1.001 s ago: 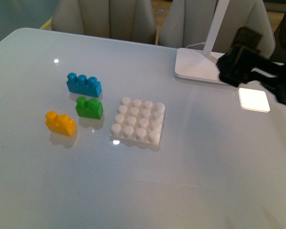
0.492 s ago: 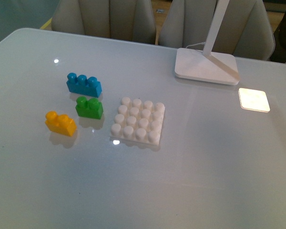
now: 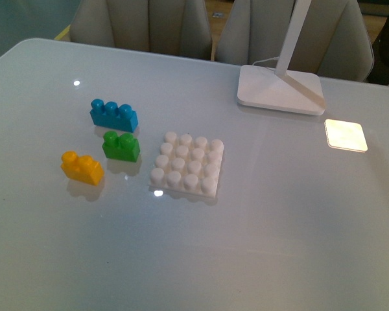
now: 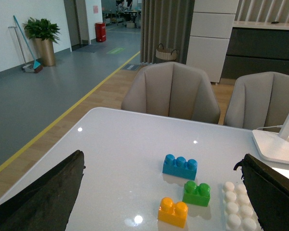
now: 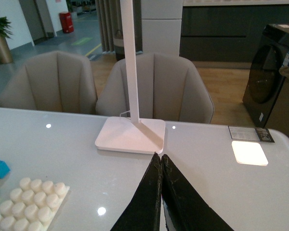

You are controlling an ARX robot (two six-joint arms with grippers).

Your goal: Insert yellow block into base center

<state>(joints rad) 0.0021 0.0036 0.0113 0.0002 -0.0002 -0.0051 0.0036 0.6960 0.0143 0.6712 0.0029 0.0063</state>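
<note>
The yellow block (image 3: 82,167) lies on the table left of the white studded base (image 3: 187,164); it also shows in the left wrist view (image 4: 173,212), with the base (image 4: 239,211) at the right. Neither arm shows in the front view. In the left wrist view my left gripper (image 4: 164,192) is open and empty, held above the table with the bricks between its wide-apart fingers (image 4: 43,197). In the right wrist view my right gripper (image 5: 160,161) is shut and empty, above the table near the lamp foot; the base (image 5: 26,204) is off to one side.
A green two-stud brick (image 3: 121,146) and a blue three-stud brick (image 3: 114,115) lie just beyond the yellow block. A white lamp foot (image 3: 280,89) with its stem stands at the back right. A bright light patch (image 3: 345,135) lies near it. Chairs stand behind the table.
A second ago my right gripper showed at the right edge of the front view by the lamp foot; it has since left that view. The bricks and base have not moved.
</note>
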